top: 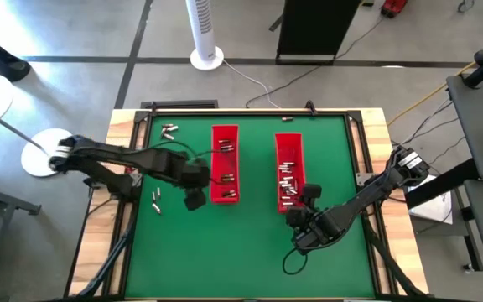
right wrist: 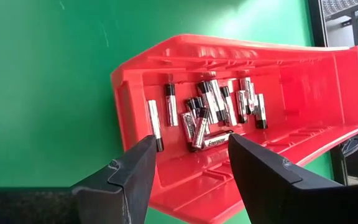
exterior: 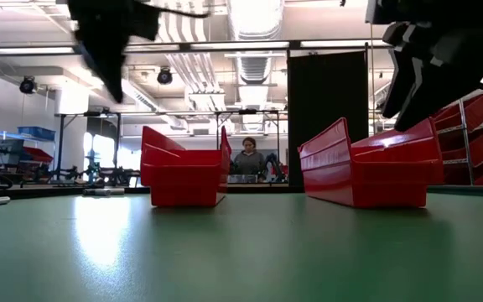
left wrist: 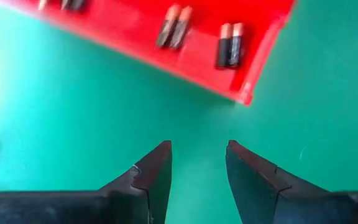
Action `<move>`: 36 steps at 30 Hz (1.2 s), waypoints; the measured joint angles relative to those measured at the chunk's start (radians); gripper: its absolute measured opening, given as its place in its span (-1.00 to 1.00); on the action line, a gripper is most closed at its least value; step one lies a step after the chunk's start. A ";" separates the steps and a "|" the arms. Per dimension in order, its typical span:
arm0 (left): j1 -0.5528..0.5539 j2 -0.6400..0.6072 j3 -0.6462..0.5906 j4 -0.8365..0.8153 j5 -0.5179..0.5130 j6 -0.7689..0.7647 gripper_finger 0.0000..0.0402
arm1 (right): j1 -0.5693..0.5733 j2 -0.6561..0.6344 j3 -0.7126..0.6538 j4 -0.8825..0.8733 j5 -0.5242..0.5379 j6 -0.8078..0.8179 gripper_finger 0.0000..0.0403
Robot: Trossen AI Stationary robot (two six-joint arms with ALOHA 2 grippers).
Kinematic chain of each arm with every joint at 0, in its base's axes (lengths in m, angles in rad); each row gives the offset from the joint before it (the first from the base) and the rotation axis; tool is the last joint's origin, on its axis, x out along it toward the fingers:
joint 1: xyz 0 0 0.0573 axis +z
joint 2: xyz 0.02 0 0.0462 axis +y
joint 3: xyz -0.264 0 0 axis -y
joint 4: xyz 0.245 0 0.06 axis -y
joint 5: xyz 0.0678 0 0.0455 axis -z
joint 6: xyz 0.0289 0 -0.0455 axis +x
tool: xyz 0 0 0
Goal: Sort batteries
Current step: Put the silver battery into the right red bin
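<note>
From above, the green table point(top: 250, 252) carries two long red trays side by side. The left tray point(top: 225, 164) has a few batteries point(top: 226, 148) inside, the right tray point(top: 289, 172) has a bigger pile of batteries point(top: 289, 183). Some loose batteries point(top: 168, 130) lie on the mat near the far left corner, and a few more point(top: 156, 198) lie on the mat just beside the left arm. The left gripper point(top: 194, 200) hangs near the front corner of the left tray. The right gripper point(top: 311, 195) is at the front end of the right tray.

In the low view both trays stand on the mat, the left tray point(exterior: 183, 172) farther away and the right tray point(exterior: 371, 168) nearer. The two arms come down from the top as dark shapes. A person point(exterior: 248, 158) sits in the room behind.

In the left wrist view the left gripper point(left wrist: 197, 155) has its fingers spread with only green mat between them; it holds nothing. The corner of the left tray point(left wrist: 253, 68) is just ahead, with pairs of batteries point(left wrist: 230, 45) in it.

In the right wrist view the right gripper point(right wrist: 191, 149) is also spread and empty, above the end of the right tray point(right wrist: 303, 81). Many batteries point(right wrist: 210, 112) lie heaped on its floor.
</note>
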 joint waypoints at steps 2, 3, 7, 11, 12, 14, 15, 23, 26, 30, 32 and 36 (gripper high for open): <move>-0.014 -0.086 -0.086 0.011 -0.026 -0.149 -0.34 | 0.000 0.000 -0.009 0.003 0.000 0.000 -0.04; -0.020 -0.127 -0.127 0.011 -0.034 -0.234 -0.34 | 0.000 0.000 -0.014 0.003 0.000 0.000 -0.04; -0.027 -0.267 -0.305 0.014 -0.057 -0.566 -0.34 | -0.007 0.000 -0.030 0.018 0.021 -0.001 -0.02; -0.026 -0.324 -0.458 0.026 -0.068 -0.764 -0.34 | -0.021 0.000 -0.041 0.078 0.092 -0.034 -0.01; -0.026 -0.324 -0.489 0.032 -0.067 -0.796 -0.34 | -0.025 0.000 -0.043 0.100 0.110 -0.043 -0.01; -0.026 -0.313 -0.539 0.050 -0.067 -0.846 -0.34 | -0.035 0.000 -0.044 0.138 0.136 -0.064 -0.01; -0.026 -0.307 -0.559 0.059 -0.061 -0.864 -0.34 | -0.041 0.000 -0.046 0.157 0.137 -0.081 -0.01; -0.018 -0.242 -0.598 0.077 0.028 -0.980 -0.34 | -0.073 0.000 -0.072 0.236 0.134 -0.116 -0.01; -0.017 -0.201 -0.599 0.075 0.054 -1.009 -0.34 | -0.078 0.000 -0.087 0.239 0.131 -0.115 -0.01; -0.017 -0.140 -0.599 0.066 0.059 -1.070 -0.34 | -0.079 0.000 -0.100 0.239 0.130 -0.115 -0.01; -0.017 -0.115 -0.598 0.066 0.050 -1.107 -0.34 | -0.079 0.000 -0.107 0.242 0.130 -0.115 -0.01; -0.017 -0.070 -0.599 0.081 0.031 -1.212 -0.34 | -0.084 0.000 -0.131 0.269 0.129 -0.117 -0.01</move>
